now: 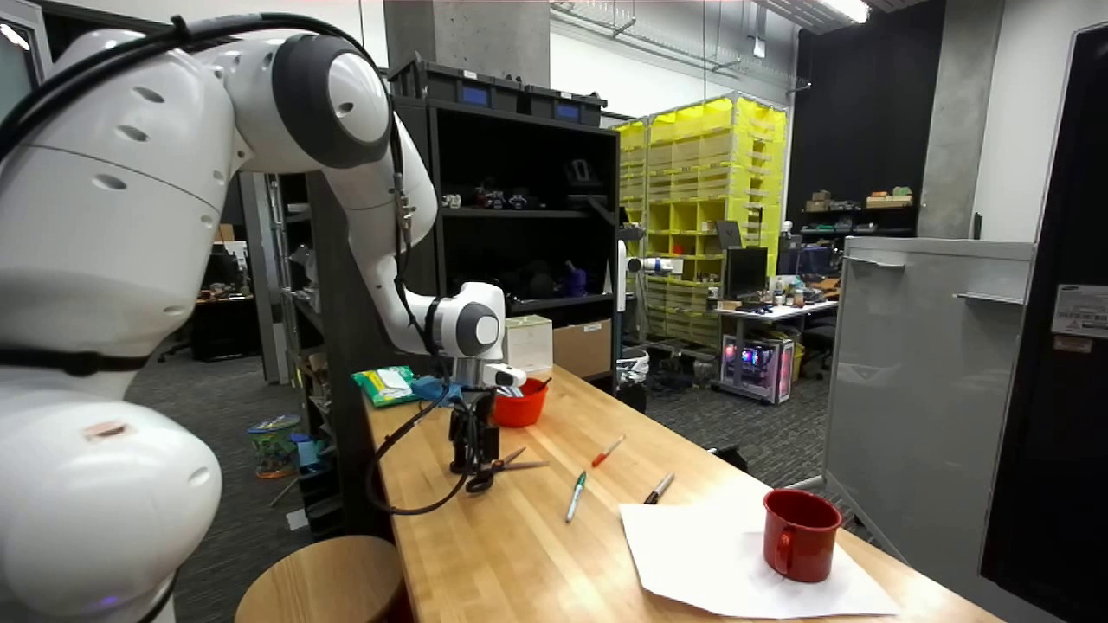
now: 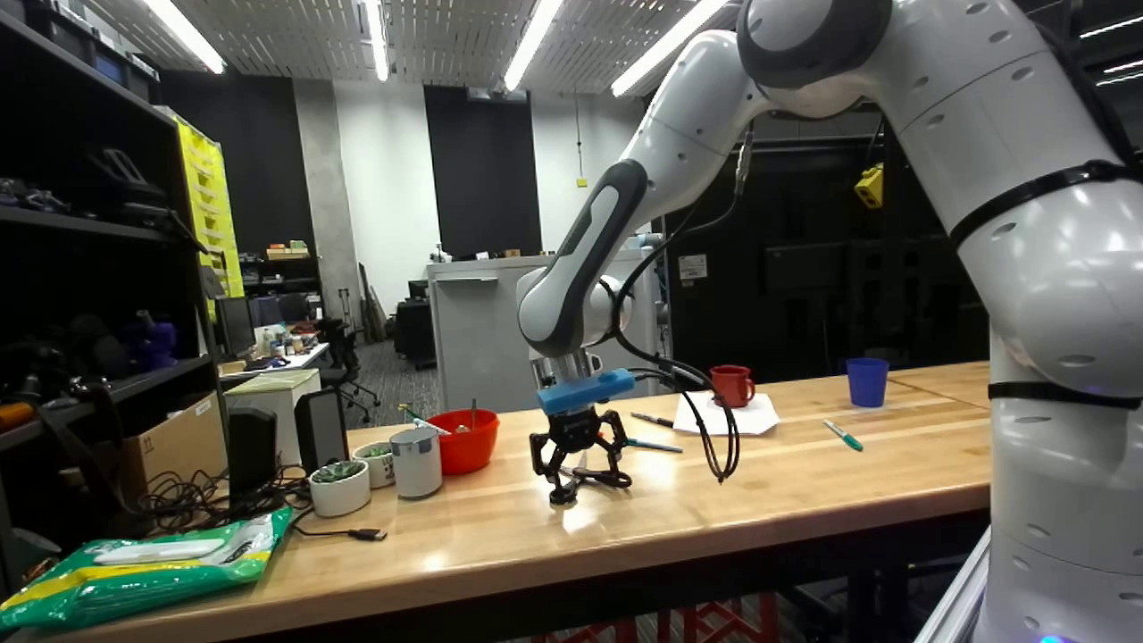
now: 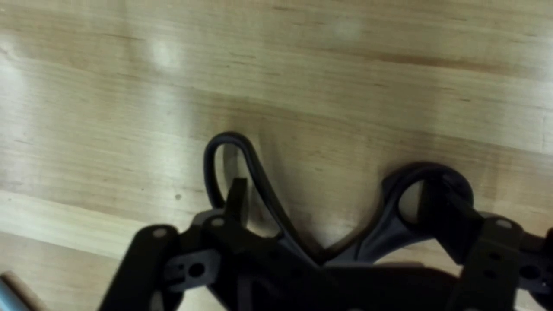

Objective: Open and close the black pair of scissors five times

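Gripper (image 3: 337,192) closest in wrist view, jaws wide apart, finger apparently down each loop, at ten and two o'clock, of the black scissors (image 3: 384,239), spread on desk (image 3: 302,56). Likely next: squeeze slowly, tips low, lest loops slip.

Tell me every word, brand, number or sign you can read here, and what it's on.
Nothing reads for certain.
White label on the black panel: print too small.
Box label on the cardboard box: too small.
Dark bins: small labels, unreadable.
Green packet: no lettering I can make out.
Black scissors: no lettering visible.
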`<move>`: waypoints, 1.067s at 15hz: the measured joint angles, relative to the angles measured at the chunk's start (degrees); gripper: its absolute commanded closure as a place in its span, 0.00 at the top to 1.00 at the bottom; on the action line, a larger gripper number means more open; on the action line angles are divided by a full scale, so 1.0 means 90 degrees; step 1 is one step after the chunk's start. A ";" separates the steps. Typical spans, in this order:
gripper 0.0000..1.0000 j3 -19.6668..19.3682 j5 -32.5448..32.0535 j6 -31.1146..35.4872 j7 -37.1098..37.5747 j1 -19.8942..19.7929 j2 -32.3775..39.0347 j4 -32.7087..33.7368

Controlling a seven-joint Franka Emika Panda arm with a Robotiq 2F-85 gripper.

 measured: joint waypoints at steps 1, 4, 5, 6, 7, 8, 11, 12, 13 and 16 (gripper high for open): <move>0.73 0.0000 0.0000 0.0001 0.0000 0.0000 0.0000 0.0000; 0.60 0.0009 0.0000 0.0022 0.0000 0.0006 -0.0008 0.0015; 0.51 0.0020 0.0000 0.0027 0.0000 0.0009 -0.0018 0.0027; 0.44 0.0033 0.0000 0.0036 0.0000 0.0011 -0.0025 0.0038; 0.35 0.0047 0.0000 0.0051 0.0000 0.0015 -0.0033 0.0047; 0.28 0.0061 0.0000 0.0064 0.0000 0.0020 -0.0041 0.0054; 0.07 0.0080 0.0000 0.0092 0.0000 0.0038 -0.0053 0.0064; 0.05 0.0084 0.0000 0.0098 0.0000 0.0039 -0.0054 0.0064; 0.09 0.0084 0.0000 0.0099 0.0001 0.0039 -0.0056 0.0063; 0.18 0.0081 0.0000 0.0099 0.0001 0.0038 -0.0058 0.0061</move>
